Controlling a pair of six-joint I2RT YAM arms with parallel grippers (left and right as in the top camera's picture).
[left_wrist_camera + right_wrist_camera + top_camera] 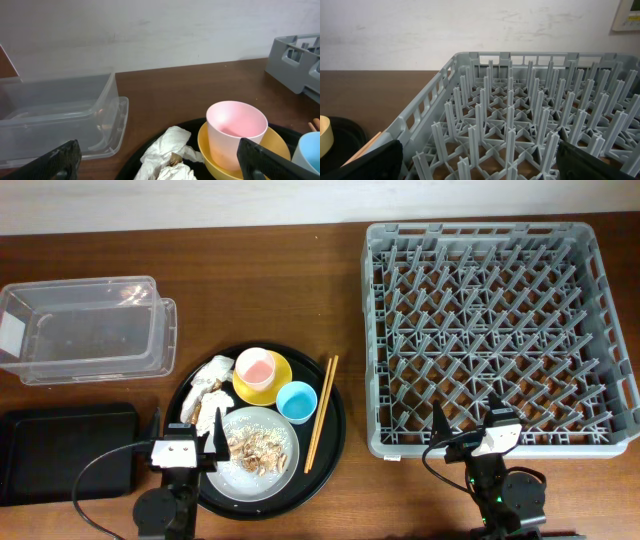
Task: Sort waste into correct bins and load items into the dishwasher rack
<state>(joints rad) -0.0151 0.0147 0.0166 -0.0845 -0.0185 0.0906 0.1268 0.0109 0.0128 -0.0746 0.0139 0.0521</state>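
On the round black tray (335, 420) sit a crumpled white tissue (209, 387), a pink cup (254, 367) on a yellow saucer (277, 383), a light-blue cup (296, 401), a grey-white plate (245, 477) with beige food scraps (258, 448), and chopsticks (321, 412). My left gripper (184, 434) is open and empty at the tray's near left, facing the tissue (170, 152) and pink cup (236, 132). My right gripper (470, 420) is open and empty over the near edge of the grey rack (500, 330), which also shows in the right wrist view (520, 125).
A clear plastic tub (85, 330) stands at the back left and also shows in the left wrist view (55, 120). A shallow black rectangular tray (60, 450) lies at the front left. A wall runs behind the table.
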